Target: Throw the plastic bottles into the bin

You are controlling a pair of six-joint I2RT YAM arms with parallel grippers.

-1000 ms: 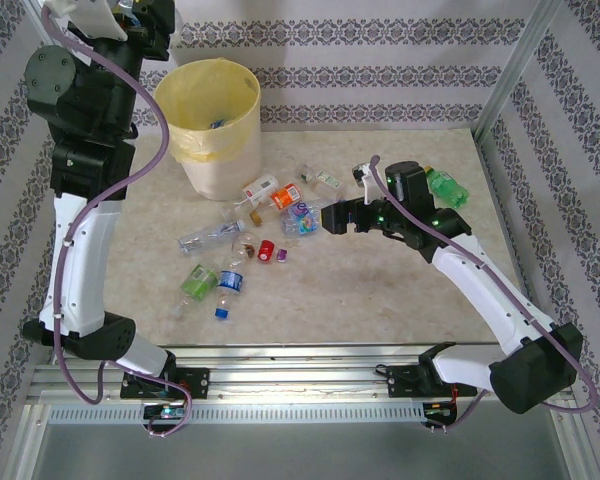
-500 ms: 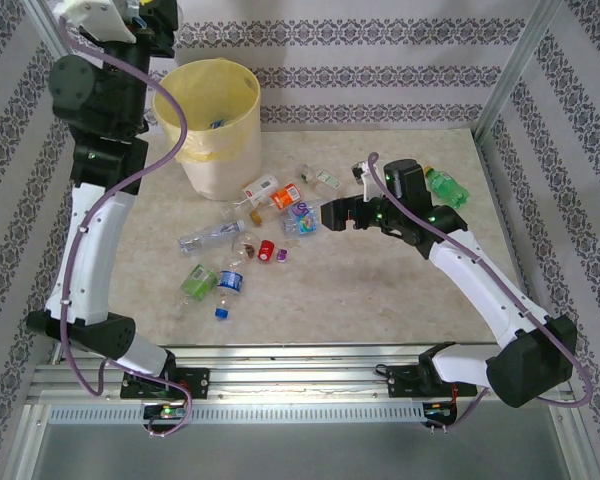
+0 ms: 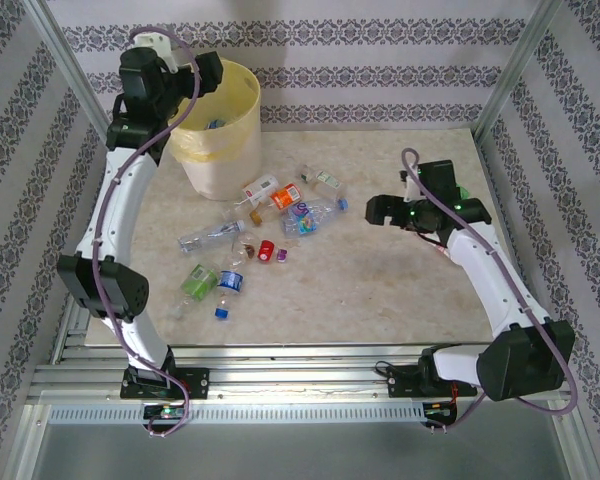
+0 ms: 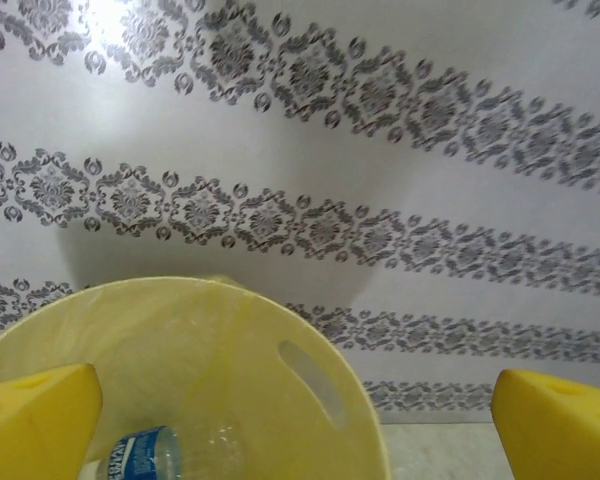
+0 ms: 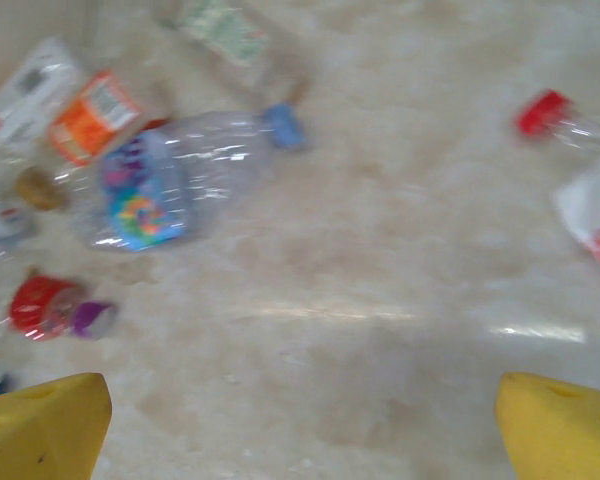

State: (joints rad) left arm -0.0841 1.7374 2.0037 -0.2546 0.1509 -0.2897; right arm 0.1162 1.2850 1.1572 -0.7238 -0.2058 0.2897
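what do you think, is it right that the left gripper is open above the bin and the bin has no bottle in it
Not quite. The bin is not empty: the left wrist view shows a clear bottle with a blue label lying inside it. The rest holds: the left gripper is open above the bin.

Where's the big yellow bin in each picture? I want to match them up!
Top view: the bin stands at the upper left, on the table's far side.
Left wrist view: its yellow lining curves across the lower left, seen from above.
Right wrist view: this camera faces the table and loose bottles.
Shared landmark: the blue-label bottle lying inside the bin, at the bottom left of the left wrist view.
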